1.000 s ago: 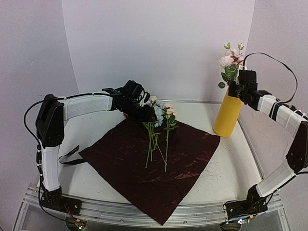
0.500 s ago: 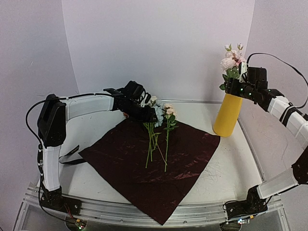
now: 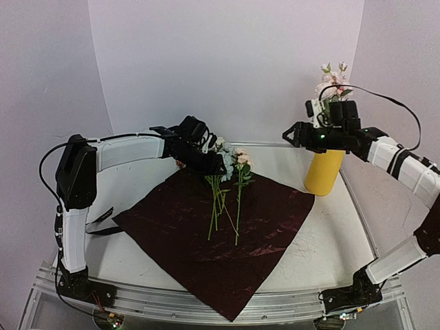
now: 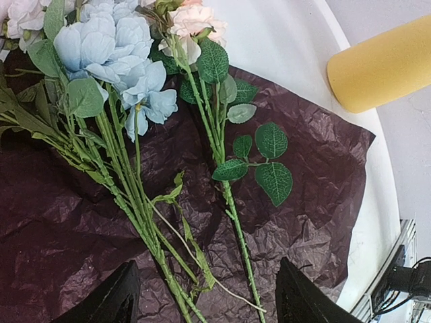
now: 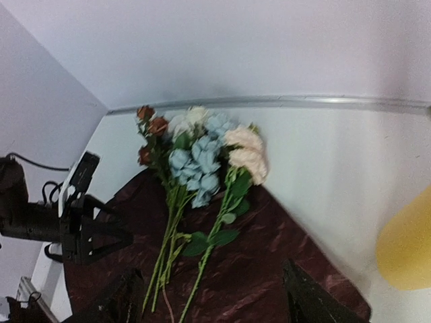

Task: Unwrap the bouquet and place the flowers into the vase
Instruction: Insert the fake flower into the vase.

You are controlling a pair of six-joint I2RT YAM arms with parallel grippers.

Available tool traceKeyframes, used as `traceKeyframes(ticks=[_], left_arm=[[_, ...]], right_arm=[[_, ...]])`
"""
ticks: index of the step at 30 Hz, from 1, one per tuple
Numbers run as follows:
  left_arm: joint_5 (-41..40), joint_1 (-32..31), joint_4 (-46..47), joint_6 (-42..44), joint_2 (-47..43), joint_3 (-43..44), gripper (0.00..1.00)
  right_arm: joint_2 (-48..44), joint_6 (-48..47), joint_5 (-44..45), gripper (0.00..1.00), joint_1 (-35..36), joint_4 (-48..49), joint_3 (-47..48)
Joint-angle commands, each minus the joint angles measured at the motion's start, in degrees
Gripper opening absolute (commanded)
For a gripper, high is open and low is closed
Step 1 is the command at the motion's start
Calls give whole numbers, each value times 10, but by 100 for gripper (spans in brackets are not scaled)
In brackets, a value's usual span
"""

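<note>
White table bore the flowers, loose on the wrap left of the vase, which held one sprig. Left gripper, farther left, and right gripper, by the vase, gaped empty. Tangled stems might drag neighbours along.

Wrap: dark red, shiny, crinkled all over. Flowers on it: pale blue, peach-pink, cream-white and rust-red heads, green stems and leaves. Vase plain matte mustard yellow, pink-white blooms on top; ribbon black, desk white.
</note>
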Motion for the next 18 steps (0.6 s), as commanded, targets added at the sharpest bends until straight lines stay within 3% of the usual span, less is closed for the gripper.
traceKeyframes(ticks=[1, 11, 18], left_arm=[[9, 2, 5, -4, 7, 29, 69], [6, 2, 5, -4, -6, 12, 69], [45, 0, 5, -19, 25, 36, 67]], right_arm=[[56, 57, -19, 68, 49, -1, -4], [251, 116, -73, 58, 88, 3, 86], [280, 132, -59, 58, 88, 3, 113]])
